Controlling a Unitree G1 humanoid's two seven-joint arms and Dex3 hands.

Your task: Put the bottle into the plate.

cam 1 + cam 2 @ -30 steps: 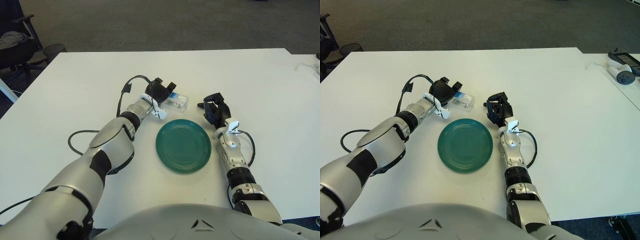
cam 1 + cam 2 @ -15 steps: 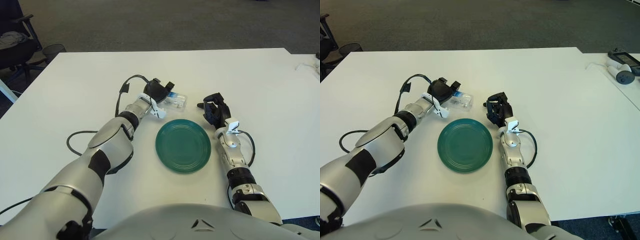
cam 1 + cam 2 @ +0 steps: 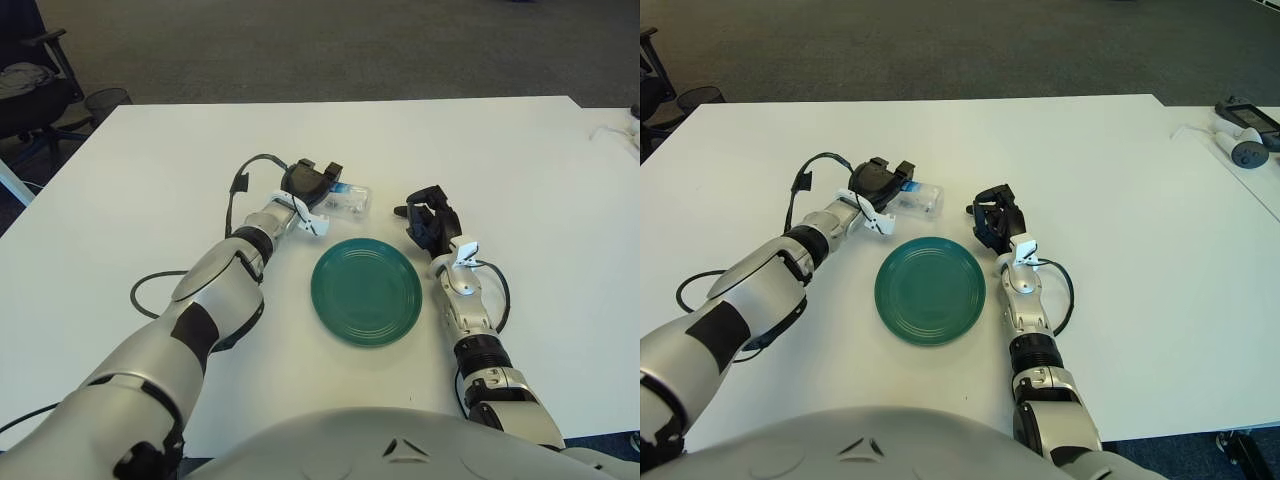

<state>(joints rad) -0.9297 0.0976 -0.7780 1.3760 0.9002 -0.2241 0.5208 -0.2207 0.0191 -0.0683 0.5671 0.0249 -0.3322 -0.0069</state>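
Note:
A clear plastic bottle [image 3: 352, 199] with a blue label lies on its side on the white table, just behind the green plate [image 3: 367, 291]. My left hand [image 3: 312, 182] is at the bottle's left end, its fingers closed around that end. The bottle's right half sticks out past the hand toward the right. My right hand [image 3: 428, 218] rests on the table right of the plate's far edge, fingers curled, holding nothing. The plate holds nothing.
A black cable [image 3: 150, 290] loops on the table beside my left arm. A white cable and small devices [image 3: 1240, 140] lie at the table's far right. A chair [image 3: 30, 90] stands off the table's left corner.
My left hand has shifted a little left, and the bottle has shifted with it, away from the plate. The right hand has not moved.

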